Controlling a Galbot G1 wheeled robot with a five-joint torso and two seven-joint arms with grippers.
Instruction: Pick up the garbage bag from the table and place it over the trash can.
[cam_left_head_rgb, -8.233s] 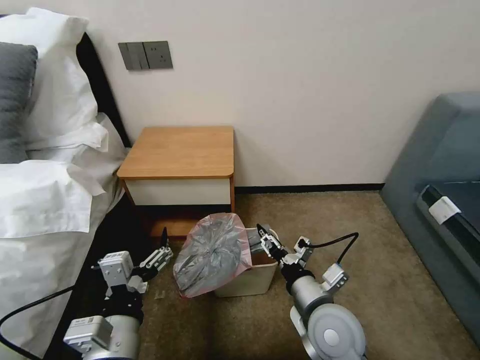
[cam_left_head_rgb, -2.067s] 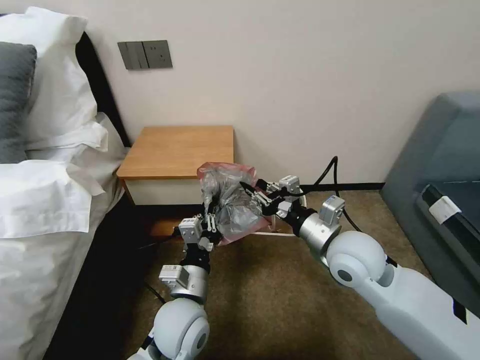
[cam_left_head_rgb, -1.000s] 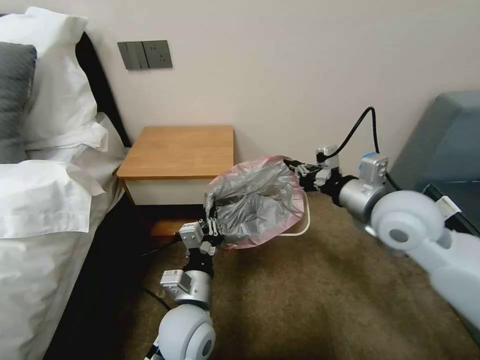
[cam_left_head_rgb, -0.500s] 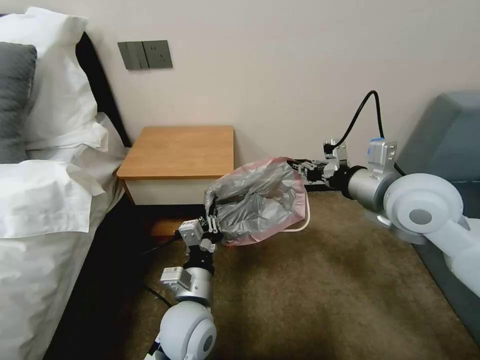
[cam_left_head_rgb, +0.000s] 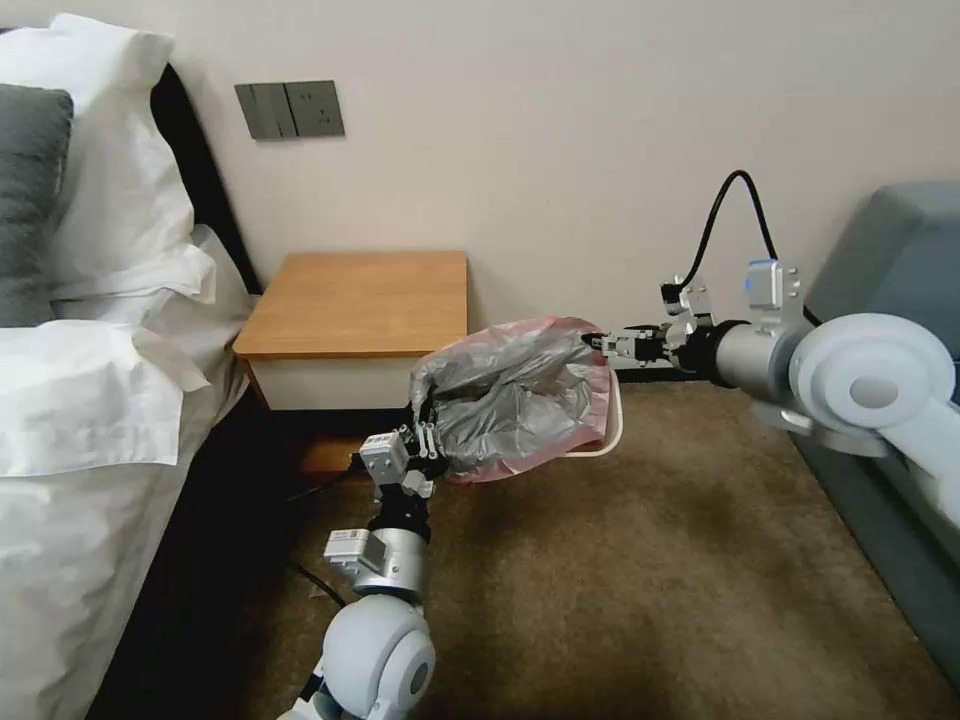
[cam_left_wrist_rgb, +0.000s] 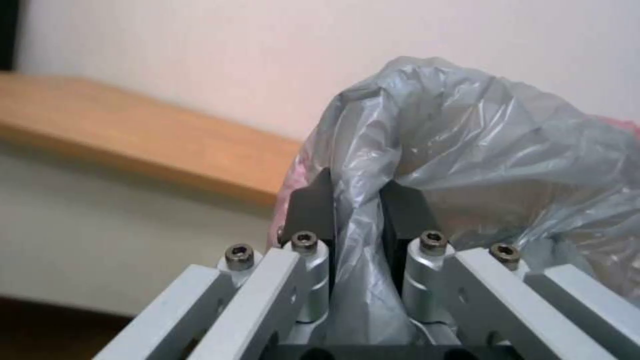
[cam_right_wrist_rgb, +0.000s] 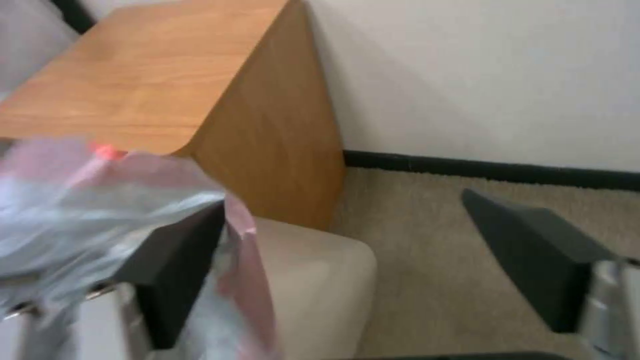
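Garbage bag (cam_left_head_rgb: 515, 395): grey crinkled plastic with a pinkish-red edge, spread over the trash can in front of the table's right corner; held up at its left and lying against a finger at its right.
Bag, left wrist view (cam_left_wrist_rgb: 467, 165): a fold of plastic runs down between the two dark pads.
Bag, right wrist view (cam_right_wrist_rgb: 100, 210): the pink edge lies against one dark finger.
Left gripper (cam_left_head_rgb: 425, 440): at the bag's lower left edge, fingers pointing up, closed tight on the plastic.
Right gripper (cam_left_head_rgb: 605, 342): at the bag's upper right edge, reaching in from the right; fingers (cam_right_wrist_rgb: 527, 250) spread wide apart, bag touching one finger, not clamped.
Trash can (cam_left_head_rgb: 608, 440): cream rim visible below the bag's right side, lifted above the carpet.
Trash can, right wrist view (cam_right_wrist_rgb: 313, 280): just beside the table's side panel.
Table (cam_left_head_rgb: 360, 300): wooden top, behind and left of the bag.
Carpet (cam_left_head_rgb: 620, 580): brown, under the can.
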